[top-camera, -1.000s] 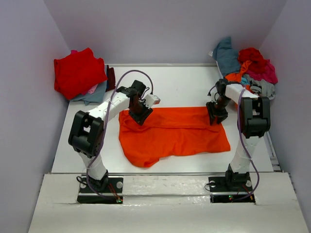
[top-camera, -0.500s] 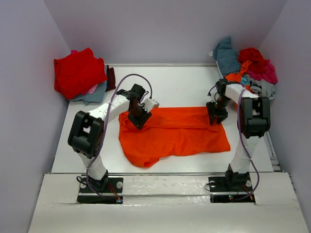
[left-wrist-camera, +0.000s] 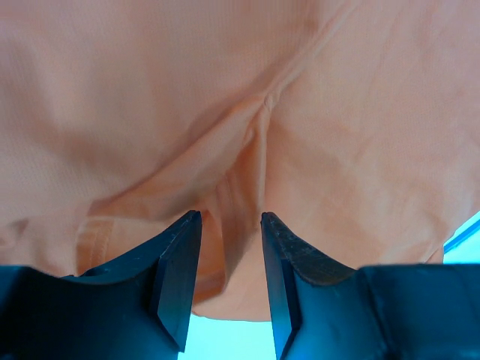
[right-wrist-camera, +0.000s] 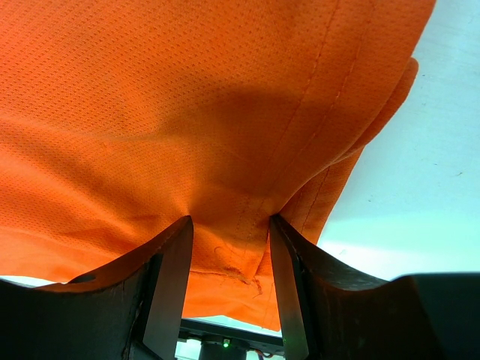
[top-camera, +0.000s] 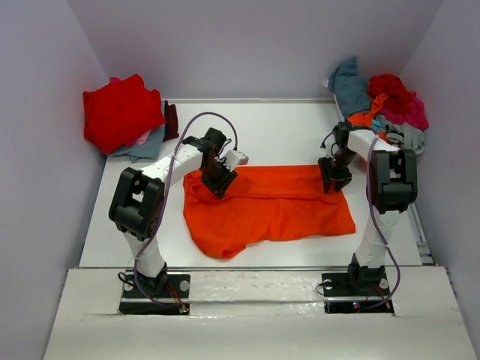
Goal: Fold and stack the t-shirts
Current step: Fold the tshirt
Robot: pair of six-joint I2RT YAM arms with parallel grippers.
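One orange shirt (top-camera: 277, 211) lies spread mid-table, its far corners each under one of two part-open grippers, left gripper (top-camera: 218, 181) at its 10 o'clock, right gripper (top-camera: 334, 180) at 2, with one folded red-topped stack (top-camera: 120, 112) beyond at 10 and one loose heap (top-camera: 384, 101) at 2.

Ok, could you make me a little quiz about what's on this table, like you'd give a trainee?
1. True or false: the left hand and the right hand both grip the far edge of the orange t-shirt.
2. Pick one: the folded red t-shirt sits at A) the far left corner of the table, B) its far right corner, C) its near edge between the arms.
3. In a few words: what lies at the far right corner?

Key
1. False.
2. A.
3. A loose pile of t-shirts, not yet folded.
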